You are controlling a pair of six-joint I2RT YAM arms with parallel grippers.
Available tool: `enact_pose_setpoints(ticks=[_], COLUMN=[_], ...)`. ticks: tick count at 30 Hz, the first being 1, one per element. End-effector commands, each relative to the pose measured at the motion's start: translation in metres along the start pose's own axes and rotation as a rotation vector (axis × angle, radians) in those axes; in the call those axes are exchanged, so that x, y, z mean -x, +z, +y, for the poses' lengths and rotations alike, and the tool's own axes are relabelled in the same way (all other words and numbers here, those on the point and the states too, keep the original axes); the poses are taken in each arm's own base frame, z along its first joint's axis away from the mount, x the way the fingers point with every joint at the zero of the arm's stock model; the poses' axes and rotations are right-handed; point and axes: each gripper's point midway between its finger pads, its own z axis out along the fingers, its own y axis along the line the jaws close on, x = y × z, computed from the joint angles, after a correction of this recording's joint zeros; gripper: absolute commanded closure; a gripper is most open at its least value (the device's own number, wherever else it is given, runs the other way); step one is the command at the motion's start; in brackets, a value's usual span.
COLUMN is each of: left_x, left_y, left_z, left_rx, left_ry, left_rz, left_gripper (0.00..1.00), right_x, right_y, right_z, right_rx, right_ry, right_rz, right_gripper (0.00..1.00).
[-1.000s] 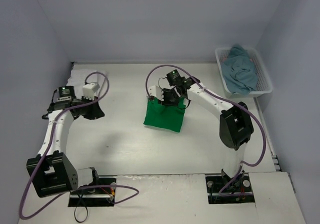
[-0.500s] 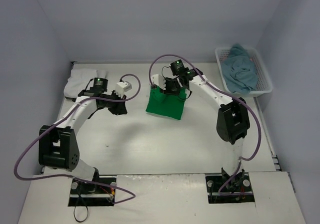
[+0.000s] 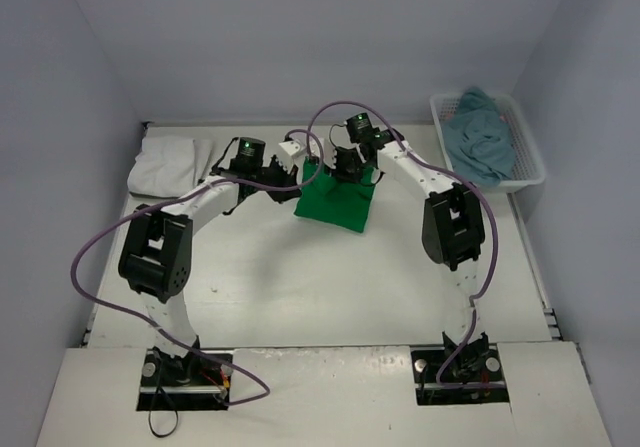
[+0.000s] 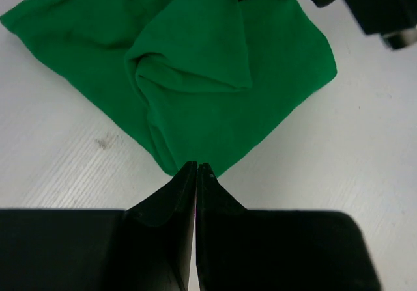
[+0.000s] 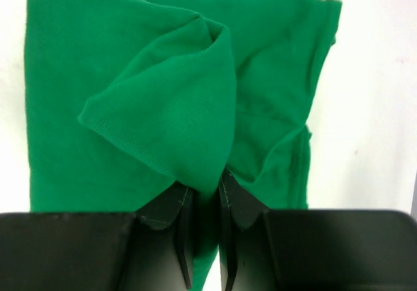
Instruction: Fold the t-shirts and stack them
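Green cloth, bright and plain: the green t-shirt (image 3: 335, 207) lies folded in a rough rectangle on the white table (image 3: 300, 287), around the middle and a little toward the far side. It sits between your two arms. Its far edge is drawn up into a soft peak, while the rest lies flat with a few creases.

Your right gripper (image 5: 203, 187) reaches down over that far edge. It is clenched on the raised fold, and in the right wrist view the green cloth fills the narrow gap between its black fingers (image 5: 238, 203) and bulges out above them.

Your left gripper (image 4: 197, 168) comes in from the left. Its fingers are pressed tightly together with nothing visible between them, and their tips sit right at the shirt's left corner. You cannot tell from these views whether they touch the cloth.

Further out, the white t-shirt (image 3: 165, 163) lies neatly folded at the far left corner of the table, well apart from the green one. At the far right stands a white lattice basket (image 3: 530, 175), with the teal-blue t-shirt (image 3: 480, 145) heaped inside it and spilling over its near rim.
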Motion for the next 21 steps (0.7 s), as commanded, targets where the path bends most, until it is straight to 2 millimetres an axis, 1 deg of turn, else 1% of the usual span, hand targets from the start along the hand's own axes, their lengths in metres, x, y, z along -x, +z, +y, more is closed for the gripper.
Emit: enact_pose_setpoints(ticks=[1, 2, 4, 8, 12, 13, 15, 16, 17, 18, 19, 21], left_x=[0.073, 0.08, 0.084, 0.09, 0.091, 0.092, 0.093, 0.094, 0.094, 0.092, 0.093, 0.09], left_y=[0.009, 0.011, 0.019, 0.026, 0.032, 0.032, 0.035, 0.037, 0.038, 0.041, 0.043, 0.049], left_z=[-0.01, -0.011, -0.016, -0.023, -0.026, -0.026, -0.028, -0.029, -0.031, -0.033, -0.034, -0.036], left_rx=[-0.021, -0.022, -0.039, -0.052, -0.065, -0.064, -0.07, -0.075, -0.082, -0.089, -0.093, -0.106], left_ry=[0.087, 0.092, 0.089, 0.088, 0.075, 0.077, 0.077, 0.084, 0.052, 0.048, 0.049, 0.04], left_rz=[-0.193, -0.212, -0.23, -0.249, -0.256, -0.264, -0.268, -0.274, -0.275, -0.272, -0.275, -0.267], left_gripper=[1.0, 1.0, 1.0, 1.0, 1.0, 1.0, 1.0, 1.0, 1.0, 1.0, 1.0, 1.0], right_x=[0.027, 0.025, 0.023, 0.02, 0.017, 0.013, 0.015, 0.009, 0.009, 0.011, 0.008, 0.008], right_y=[-0.019, -0.017, -0.016, -0.017, -0.013, -0.008, -0.008, -0.003, -0.002, -0.001, 0.004, 0.006], right_z=[-0.029, -0.03, -0.037, -0.046, -0.052, -0.053, -0.059, -0.059, -0.061, -0.065, -0.064, -0.068], right_rx=[-0.076, -0.077, -0.086, -0.092, -0.1, -0.097, -0.105, -0.1, -0.103, -0.11, -0.1, -0.11], right_ry=[-0.018, -0.009, 0.005, 0.036, 0.058, 0.068, 0.08, 0.093, 0.098, 0.105, 0.112, 0.119], right_rz=[-0.078, -0.074, -0.076, -0.099, -0.113, -0.109, -0.122, -0.116, -0.118, -0.125, -0.123, -0.132], right_gripper=[1.0, 1.0, 1.0, 1.0, 1.0, 1.0, 1.0, 1.0, 1.0, 1.0, 1.0, 1.0])
